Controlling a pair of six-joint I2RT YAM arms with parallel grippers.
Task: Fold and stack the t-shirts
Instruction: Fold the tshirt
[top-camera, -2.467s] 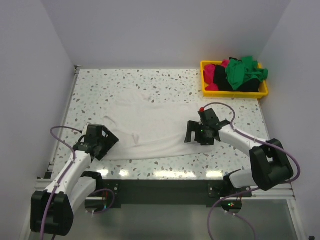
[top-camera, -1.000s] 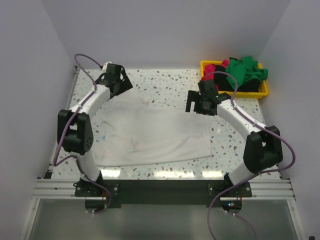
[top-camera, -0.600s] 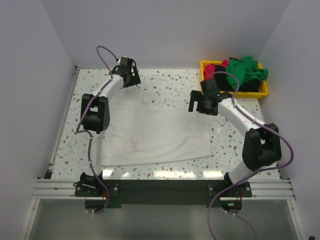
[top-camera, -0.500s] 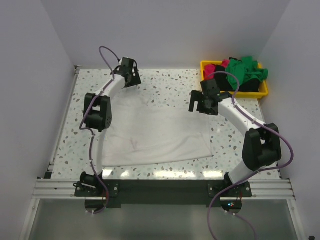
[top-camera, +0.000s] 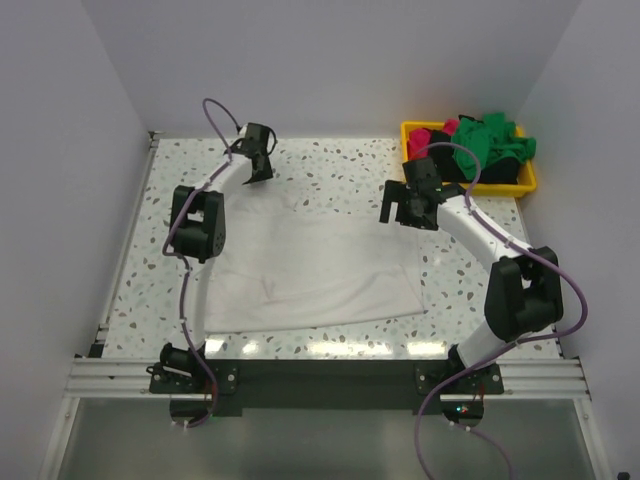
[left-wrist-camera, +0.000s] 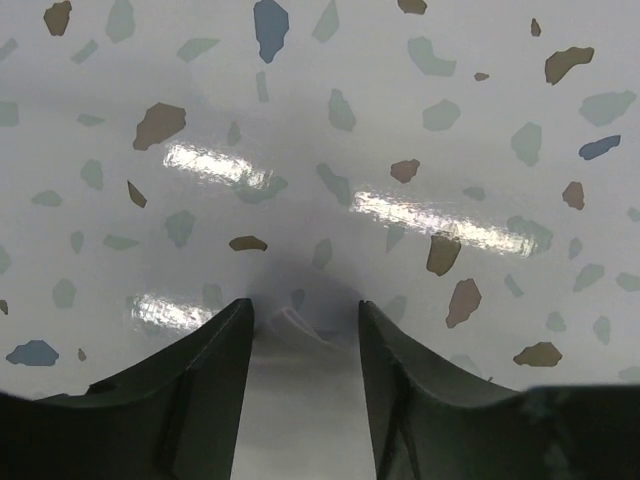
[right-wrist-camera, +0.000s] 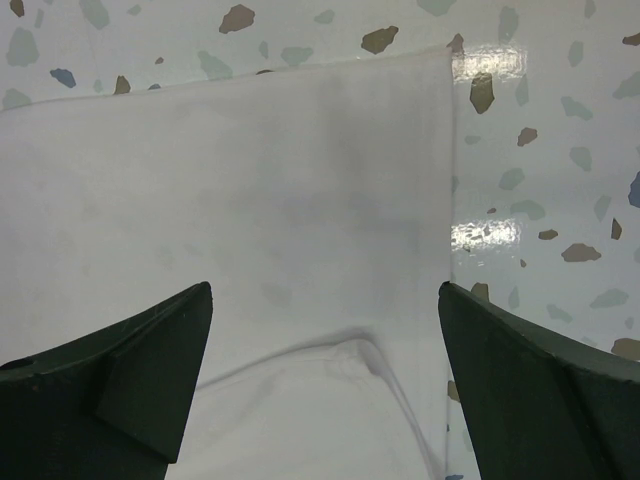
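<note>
Left gripper (left-wrist-camera: 305, 315) and right gripper (right-wrist-camera: 325, 290) are hovering, fingers apart, at the white t-shirt's (top-camera: 310, 265) far edge. Pinching that edge for the fold is likely coming next.

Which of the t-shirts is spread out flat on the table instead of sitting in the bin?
The white t-shirt, lying flat on the table; the green shirt, pink shirt and black shirt are heaped in the yellow bin.

A white speckled terrazzo tabletop (top-camera: 330, 160) sits between plain pale grey walls (top-camera: 330, 60); bright glossy light streaks (left-wrist-camera: 440, 215) lie on it just ahead of the left jaws.
</note>
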